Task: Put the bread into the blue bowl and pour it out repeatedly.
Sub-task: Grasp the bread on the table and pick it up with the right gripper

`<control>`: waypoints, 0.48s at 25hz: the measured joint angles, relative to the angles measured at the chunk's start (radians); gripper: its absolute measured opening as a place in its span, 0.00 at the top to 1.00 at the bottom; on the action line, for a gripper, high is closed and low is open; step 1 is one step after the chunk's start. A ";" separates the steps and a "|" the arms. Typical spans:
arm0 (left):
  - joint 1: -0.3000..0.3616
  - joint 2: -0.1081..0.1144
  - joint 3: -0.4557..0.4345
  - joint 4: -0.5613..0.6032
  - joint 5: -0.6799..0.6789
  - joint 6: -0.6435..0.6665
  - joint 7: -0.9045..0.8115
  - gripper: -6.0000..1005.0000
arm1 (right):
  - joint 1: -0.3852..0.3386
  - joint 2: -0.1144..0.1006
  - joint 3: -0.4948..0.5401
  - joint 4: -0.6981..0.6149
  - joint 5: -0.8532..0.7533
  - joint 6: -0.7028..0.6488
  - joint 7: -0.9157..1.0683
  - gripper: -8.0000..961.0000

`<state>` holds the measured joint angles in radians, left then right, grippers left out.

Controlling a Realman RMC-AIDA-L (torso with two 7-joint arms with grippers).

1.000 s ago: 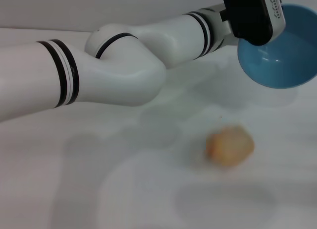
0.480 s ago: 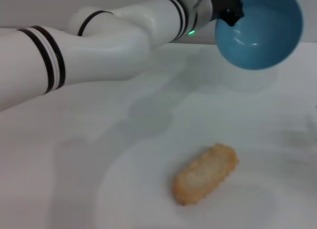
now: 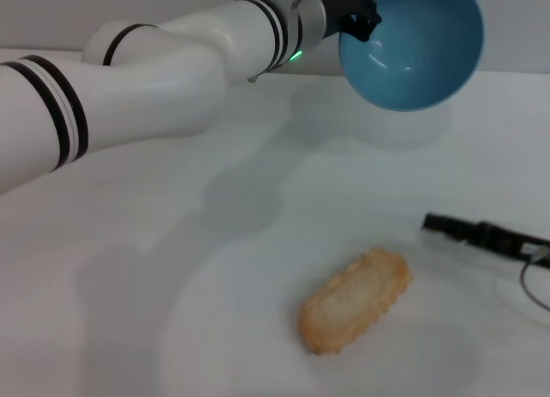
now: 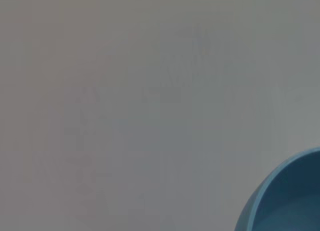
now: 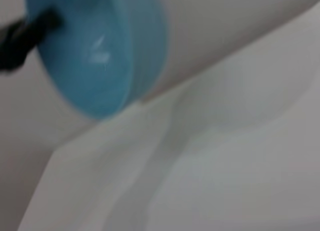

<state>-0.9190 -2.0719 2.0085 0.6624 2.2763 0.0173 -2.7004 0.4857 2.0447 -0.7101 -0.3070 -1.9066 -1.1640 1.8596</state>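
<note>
The bread lies on the white table in the lower middle of the head view, plain tan side up, angled toward the far right. The blue bowl hangs tipped in the air at the top of that view, its empty opening facing me. My left gripper is shut on the bowl's left rim. The bowl's rim shows in the left wrist view, and part of the tipped bowl shows in the right wrist view. My right gripper reaches in from the right edge, just right of the bread and apart from it.
The white left arm stretches across the upper left above the table. A thin dark cable loops at the right edge by the right gripper.
The bread has come to rest on the table after tumbling. The left gripper has carried the tipped bowl left. The right gripper has come into view from the right.
</note>
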 joint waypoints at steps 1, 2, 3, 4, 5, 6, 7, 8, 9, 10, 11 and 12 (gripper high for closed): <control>0.003 0.000 -0.004 0.000 0.000 0.000 0.000 1.00 | 0.015 -0.001 -0.038 0.000 -0.015 -0.002 0.039 0.23; 0.005 0.000 -0.006 0.000 0.000 -0.001 0.000 1.00 | 0.029 -0.001 -0.066 0.000 -0.031 0.001 0.083 0.23; 0.008 0.000 -0.007 0.000 0.000 -0.001 -0.002 1.00 | 0.041 -0.001 -0.088 0.000 -0.048 0.003 0.117 0.23; 0.011 0.000 -0.008 0.000 0.000 -0.002 -0.005 1.00 | 0.053 0.000 -0.104 0.000 -0.064 0.004 0.147 0.23; 0.014 0.000 -0.008 0.000 0.000 -0.003 -0.008 1.00 | 0.059 0.002 -0.112 0.000 -0.075 0.004 0.162 0.23; 0.020 0.000 -0.008 0.001 0.000 -0.004 -0.013 1.00 | 0.066 0.003 -0.117 0.000 -0.084 0.004 0.174 0.23; 0.020 0.000 -0.008 0.001 0.000 -0.004 -0.013 1.00 | 0.070 0.004 -0.119 0.000 -0.089 0.005 0.182 0.23; 0.024 0.001 -0.009 0.002 0.000 -0.004 -0.014 1.00 | 0.073 0.005 -0.122 0.000 -0.091 0.005 0.189 0.23; 0.027 0.001 -0.009 0.004 0.000 -0.004 -0.014 1.00 | 0.077 0.006 -0.128 0.000 -0.091 0.006 0.201 0.23; 0.030 0.001 -0.010 0.005 0.000 -0.005 -0.014 1.00 | 0.079 0.007 -0.135 0.000 -0.092 0.006 0.211 0.24; 0.031 0.001 -0.010 0.006 0.000 -0.005 -0.014 1.00 | 0.083 0.008 -0.149 0.000 -0.092 0.009 0.224 0.24; 0.032 0.001 -0.010 0.006 0.000 -0.005 -0.014 1.00 | 0.086 0.010 -0.160 0.000 -0.093 0.012 0.231 0.24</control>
<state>-0.8865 -2.0713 1.9981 0.6681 2.2764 0.0121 -2.7143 0.5719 2.0546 -0.8706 -0.3074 -1.9996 -1.1522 2.0905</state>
